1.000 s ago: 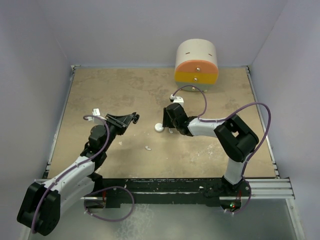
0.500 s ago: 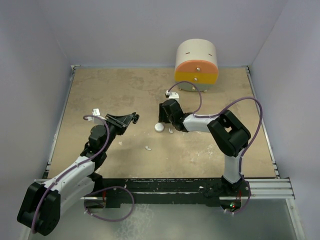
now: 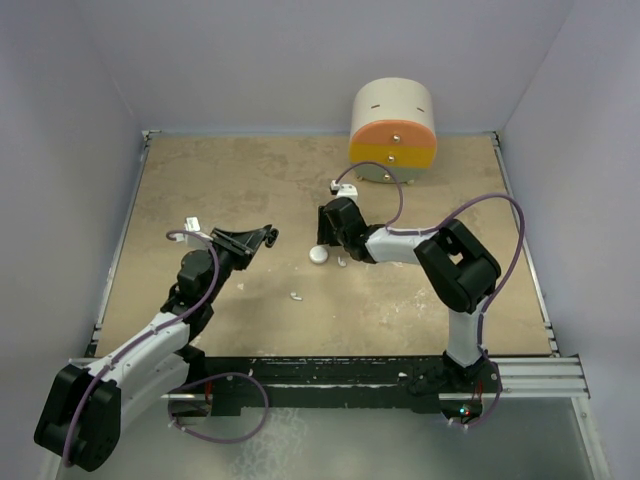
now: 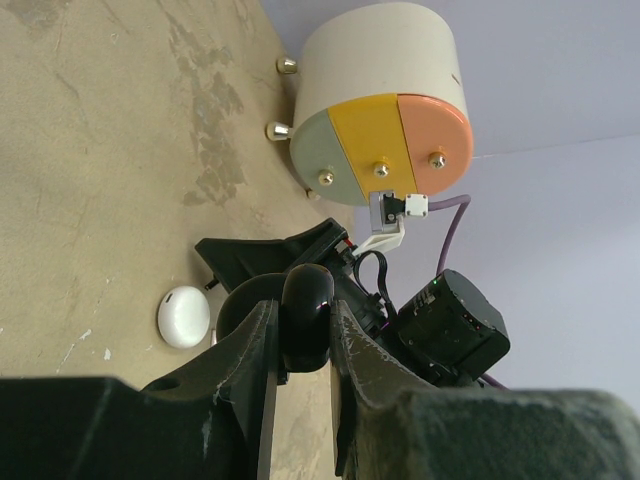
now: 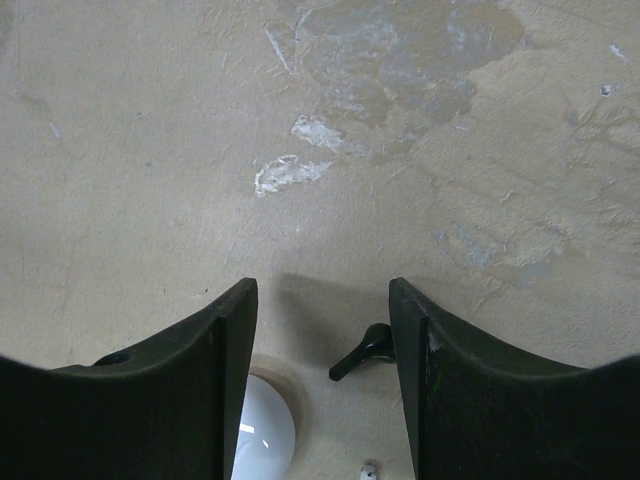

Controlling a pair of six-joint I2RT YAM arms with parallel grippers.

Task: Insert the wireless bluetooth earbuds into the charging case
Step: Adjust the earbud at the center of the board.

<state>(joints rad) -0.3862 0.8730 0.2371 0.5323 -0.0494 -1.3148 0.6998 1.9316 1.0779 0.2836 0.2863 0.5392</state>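
My left gripper (image 4: pixel 303 322) is shut on a glossy black charging case (image 4: pixel 307 288), held up off the table; in the top view it (image 3: pixel 262 238) sits left of centre. My right gripper (image 5: pixel 322 292) hangs open just above the table, at mid-table in the top view (image 3: pixel 328 236). A black earbud (image 5: pixel 364 351) lies on the table between its fingers, close to the right finger (image 5: pixel 430 340). A white earbud (image 3: pixel 297 296) lies loose nearer the arm bases. Another small white piece (image 3: pixel 341 262) lies beside the right gripper.
A white round disc (image 3: pixel 318 254) lies on the table by the right gripper's left finger (image 5: pixel 262 432). A cream cylinder with orange and yellow drawer fronts (image 3: pixel 393 125) stands at the back wall. Walls enclose the table on three sides.
The right arm has swung its gripper a little left and farther from its base, over the black earbud, then stopped. The left arm has stayed still with the case.
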